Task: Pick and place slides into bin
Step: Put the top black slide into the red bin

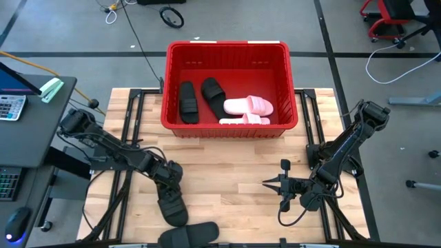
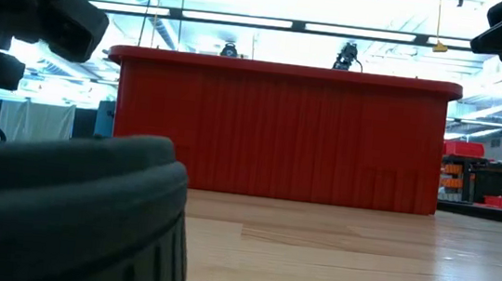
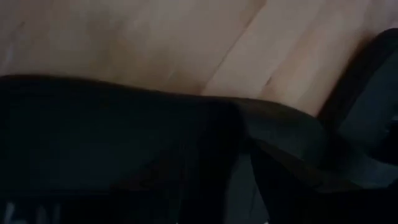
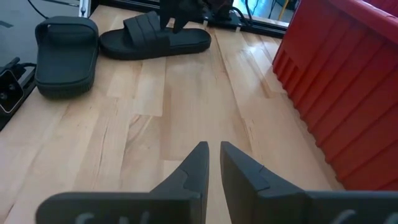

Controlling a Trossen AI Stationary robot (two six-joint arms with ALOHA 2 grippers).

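The red bin (image 1: 227, 127) stands at the table's far middle and holds two black slides (image 1: 188, 102) (image 1: 213, 96) and two pink slides (image 1: 249, 105) (image 1: 244, 120). A black slide (image 1: 173, 208) lies flat on the table at the near left; it also shows in the right wrist view (image 4: 155, 40). Another black slide (image 1: 189, 235) lies at the near edge and fills the low view's left foreground (image 2: 57, 204). My left gripper (image 1: 169, 180) hangs low over the first slide's far end, with the slide's dark strap (image 3: 124, 143) right in front of its camera. My right gripper (image 4: 214, 152) is shut and empty, raised over the near right of the table.
The bin's ribbed near wall (image 2: 280, 134) rises at the middle of the table. Bare wood (image 1: 227, 172) lies between the two grippers. A calculator and monitor (image 1: 14, 96) sit on a desk left of the table.
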